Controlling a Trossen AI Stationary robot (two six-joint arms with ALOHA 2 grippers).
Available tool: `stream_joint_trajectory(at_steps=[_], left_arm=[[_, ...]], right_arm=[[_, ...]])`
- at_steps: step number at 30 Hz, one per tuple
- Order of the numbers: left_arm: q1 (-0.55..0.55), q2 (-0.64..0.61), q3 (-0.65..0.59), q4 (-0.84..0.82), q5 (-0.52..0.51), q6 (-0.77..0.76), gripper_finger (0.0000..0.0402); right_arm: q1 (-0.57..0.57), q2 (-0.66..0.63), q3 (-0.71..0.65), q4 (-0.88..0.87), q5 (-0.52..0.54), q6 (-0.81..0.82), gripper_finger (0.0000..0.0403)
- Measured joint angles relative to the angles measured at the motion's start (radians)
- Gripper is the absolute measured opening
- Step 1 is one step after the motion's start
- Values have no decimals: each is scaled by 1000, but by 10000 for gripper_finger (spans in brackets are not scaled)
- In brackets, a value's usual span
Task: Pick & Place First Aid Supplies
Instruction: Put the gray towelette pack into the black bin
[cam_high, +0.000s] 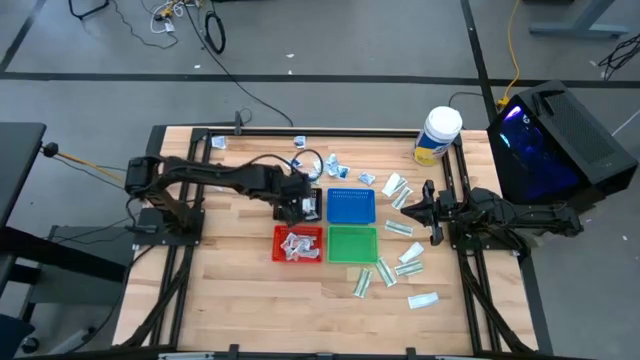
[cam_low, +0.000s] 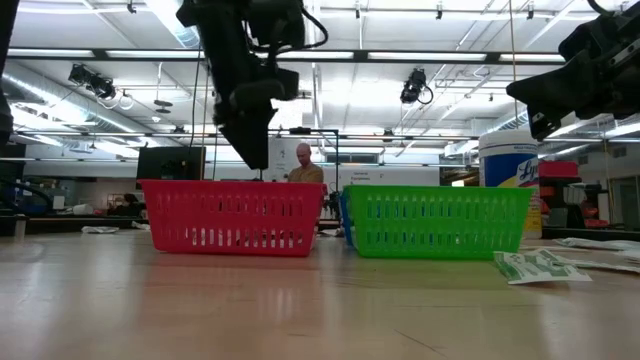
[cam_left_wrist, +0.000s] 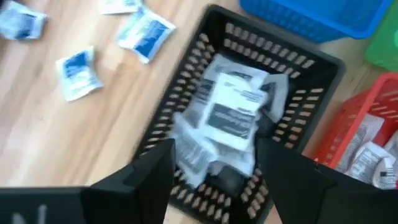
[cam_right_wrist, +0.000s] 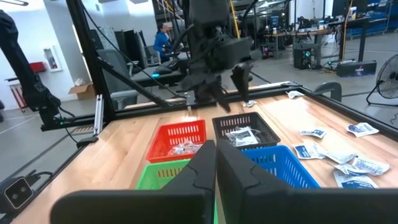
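My left gripper (cam_high: 292, 205) hangs open and empty over the black mesh tray (cam_left_wrist: 298, 68), its fingers (cam_left_wrist: 155, 171) on either side above the white packets (cam_left_wrist: 233, 109) lying in that tray. It also shows in the right wrist view (cam_right_wrist: 217, 93) and the low view (cam_low: 245, 110). Squarish white packets with blue print (cam_high: 335, 170) lie on the table at the far side. Longer white-and-green packets (cam_high: 405, 265) lie at the right. My right gripper (cam_high: 415, 205) is shut and empty, held above the table right of the blue tray (cam_high: 351, 205).
The red tray (cam_high: 298, 243) holds several packets; the green tray (cam_high: 352, 243) stands beside it, near of the blue one. A big white jar with a yellow label (cam_high: 437, 135) stands at the far right. A person (cam_low: 303, 165) is in the room behind.
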Motion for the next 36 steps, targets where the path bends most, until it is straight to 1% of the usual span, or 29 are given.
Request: stream_joint_trajectory(at_steps=[4,9,13,17,21,26,30,33,36], left_arm=[[34,-66,0,-76,-7,0,234],[86,-161,0,-161,-75,-10,234],[155,-223,1,-244,-83,-20,234],[236,-244,0,-321,-85,-72,239],[288,-248,-1,-337,-87,-61,270],[344,-248,-1,-340,-72,-46,336],[391,-247,-1,-349,-13,-1,383],[418,-247,-1,-361,8,40,397],[433,-247,-1,-363,2,67,390]], right_arm=[[0,0,0,0,0,0,18],[0,0,0,0,0,0,18],[0,0,0,0,0,0,18],[0,0,0,0,0,0,18],[0,0,0,0,0,0,18],[0,0,0,0,0,0,18],[0,0,0,0,0,0,18],[0,0,0,0,0,0,18],[0,0,0,0,0,0,18]])
